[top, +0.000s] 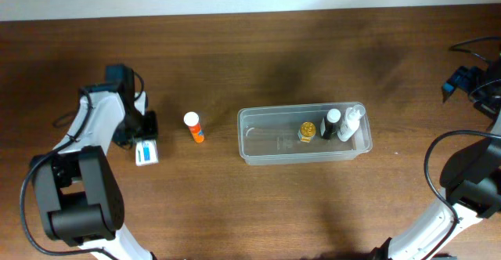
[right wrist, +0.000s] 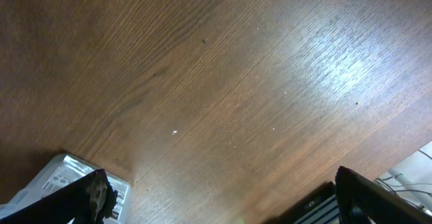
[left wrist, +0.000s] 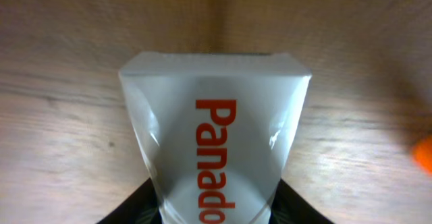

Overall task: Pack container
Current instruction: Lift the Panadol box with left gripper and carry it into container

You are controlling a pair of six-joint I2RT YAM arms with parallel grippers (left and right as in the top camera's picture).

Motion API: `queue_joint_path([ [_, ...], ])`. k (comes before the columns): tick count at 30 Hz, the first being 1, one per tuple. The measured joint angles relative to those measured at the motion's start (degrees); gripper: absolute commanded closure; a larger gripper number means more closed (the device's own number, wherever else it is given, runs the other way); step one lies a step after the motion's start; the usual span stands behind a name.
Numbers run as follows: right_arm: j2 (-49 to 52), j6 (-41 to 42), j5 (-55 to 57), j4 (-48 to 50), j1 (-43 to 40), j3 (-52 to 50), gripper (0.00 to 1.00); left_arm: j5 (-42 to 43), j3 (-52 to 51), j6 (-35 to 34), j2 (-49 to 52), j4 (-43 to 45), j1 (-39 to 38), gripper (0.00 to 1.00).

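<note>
Grained wood table, clear round-cornered plastic container

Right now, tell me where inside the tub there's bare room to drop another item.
The left half of the container is bare, from its left wall to the gold-capped jar. The right end is crowded: the jar, a black bottle and a white bottle stand close together there.

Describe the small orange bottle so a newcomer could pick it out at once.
Find the clear container in the middle of the wooden table. Just outside its left end sits the orange bottle with a white cap. It is the only bottle outside the container.
</note>
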Motion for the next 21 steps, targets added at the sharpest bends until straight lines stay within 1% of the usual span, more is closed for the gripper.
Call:
queue_joint_path([
  [5,0.0,0.0,0.0,0.0,0.0,0.0,0.02,-0.1,9.9,0.0,0.0,-6.0,0.0,0.57],
  [8,0.0,0.0,-0.2,0.0,0.0,0.0,0.02,0.2,17.3,0.0,0.0,-11.2,0.0,0.57],
  [12,0.0,0.0,-0.2,0.0,0.0,0.0,0.02,2.8,27.5,0.0,0.0,-17.6,-0.2,0.58],
  [14,0.0,0.0,-0.2,0.0,0.0,0.0,0.02,4.4,31.6,0.2,0.0,-19.2,-0.5,0.58],
  [18,0.0,0.0,-0.2,0.1,0.0,0.0,0.02,8.0,40.0,3.0,0.0,-23.6,-2.8,0.58],
  [21,0.0,0.0,-0.2,0.0,0.0,0.0,0.02,9.4,44.3,5.7,0.0,-25.1,-6.6,0.58],
])
